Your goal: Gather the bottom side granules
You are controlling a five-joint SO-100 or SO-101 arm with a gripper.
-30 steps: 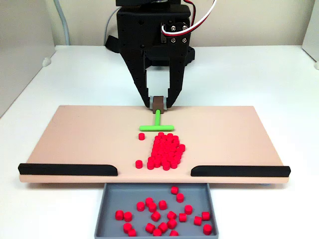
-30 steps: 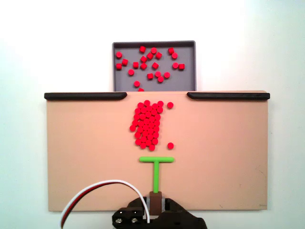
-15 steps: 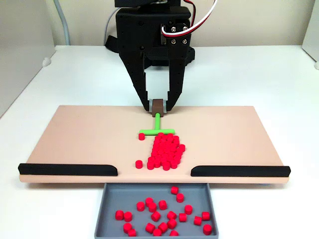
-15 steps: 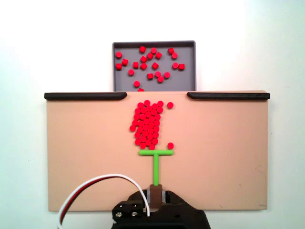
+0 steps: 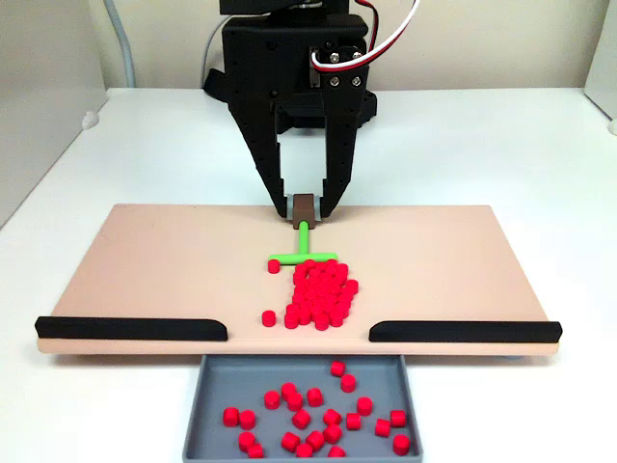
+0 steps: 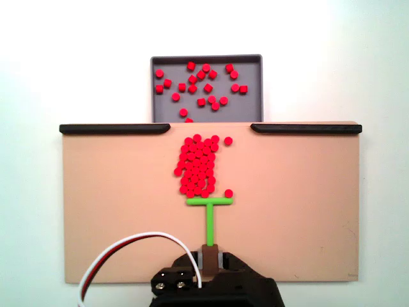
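Small bright red cylindrical plastic granules [image 5: 321,292] lie in a tight cluster on a flat, pale peach rectangular board [image 5: 145,270], and the same cluster [image 6: 199,166] shows in both fixed views. Starting nearest the front-facing camera, a shallow grey rectangular tray [image 5: 206,405] sits on the white table [image 5: 501,145], touching the board's front edge and holding a loose scatter of the same red pellets. Along that front edge run two black rails, one on the left [image 5: 130,328] and one on the right [image 5: 465,331] in this view, with a gap between them above the tray. The cluster sits just behind the gap, with one pellet a little apart at its left. Behind it, the crossbar of a thin bright green T-shaped plastic pusher [image 5: 303,253] touches the far edge of the cluster; from above, the pusher [image 6: 209,211] has one stray pellet at the right end of its bar. Farthest back, the black two-finger gripper [image 5: 303,204] pinches the brown block at the end of the pusher's stem.
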